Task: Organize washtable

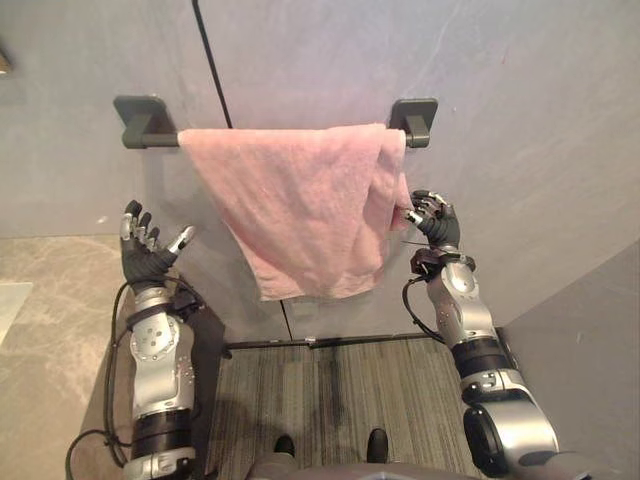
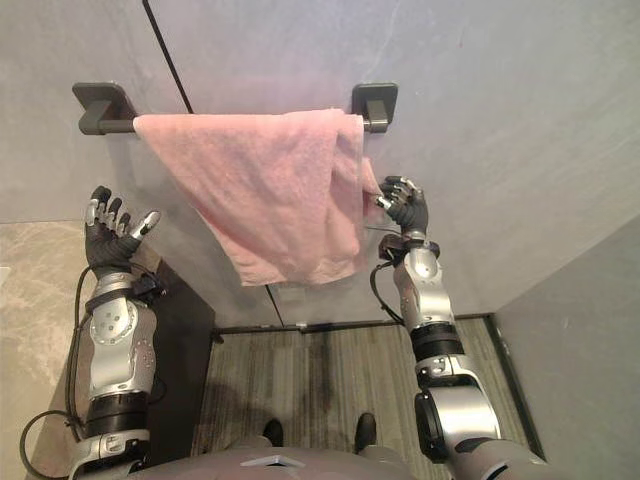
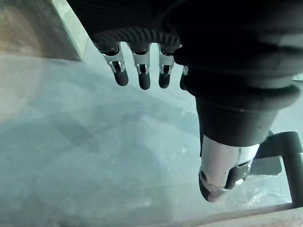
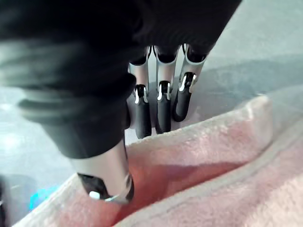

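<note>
Your pink towel point(image 1: 300, 200) is draped over the dark rail point(image 1: 150, 128) on the grey wall point(image 1: 520, 120), but it hangs crooked. It is spread wide along the bar, its lower edge rises slightly to the right, and the right side is bunched into a doubled fold just under the right bracket. That fold is why your right robot hand point(image 1: 432, 215) sits where it does. In the right wrist view its thumb point(image 4: 106, 175) is pressed into the crease on the near side and its fingers point(image 4: 163, 111) reach past the hem on the wall side, but it is open, not pinching the towel's right edge. Your left robot hand point(image 1: 145, 250) is raised beside the wall, below the left bracket and clear of the cloth, with fingers spread and relaxed and nothing in it. It looks ready to take the left side. I judge the step in hand is straightening the hang. Draw the right edge gently, because a sharp pull could drag the towel off the bar.
</note>
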